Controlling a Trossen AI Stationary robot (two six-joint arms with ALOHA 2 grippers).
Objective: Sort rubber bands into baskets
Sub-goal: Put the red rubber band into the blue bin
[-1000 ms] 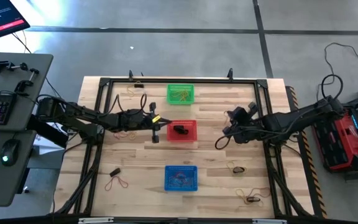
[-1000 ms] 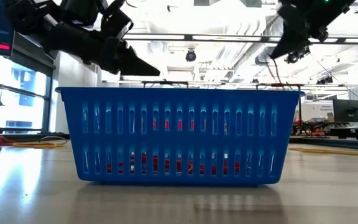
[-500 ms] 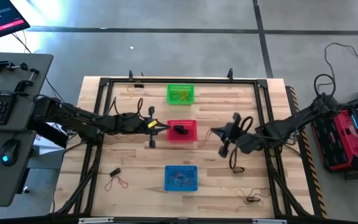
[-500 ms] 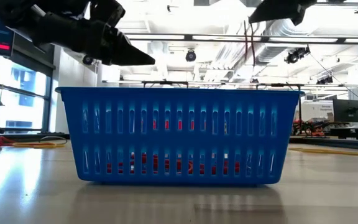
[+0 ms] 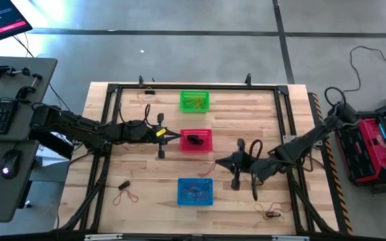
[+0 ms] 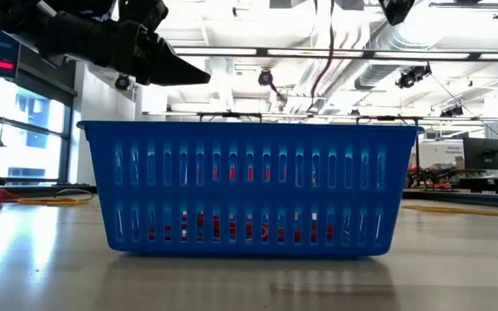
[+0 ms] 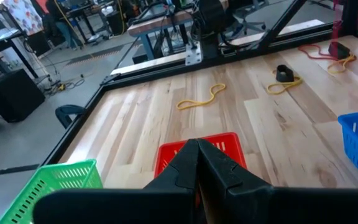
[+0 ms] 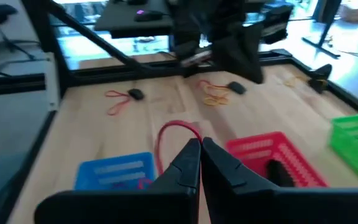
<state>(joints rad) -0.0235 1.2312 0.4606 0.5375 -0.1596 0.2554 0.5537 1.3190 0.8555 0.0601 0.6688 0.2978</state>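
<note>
While its two dark fingers press together on a thin red rubber band (image 8: 169,134), the right gripper (image 5: 217,161) hangs between the red mesh plastic basket (image 5: 196,140) and the blue mesh plastic basket (image 5: 195,191), the loop dangling from its tip. Fingers also closed, holding nothing visible, the left gripper (image 5: 177,136) sits at the red basket's left edge. Beyond lies the green mesh plastic basket (image 5: 194,100); loose bands (image 5: 126,195) rest on the wooden table (image 5: 233,107).

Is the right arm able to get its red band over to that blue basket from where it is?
Probably yes. The right gripper, shut on a red band, hangs just beside the blue basket, nothing between them.
</note>
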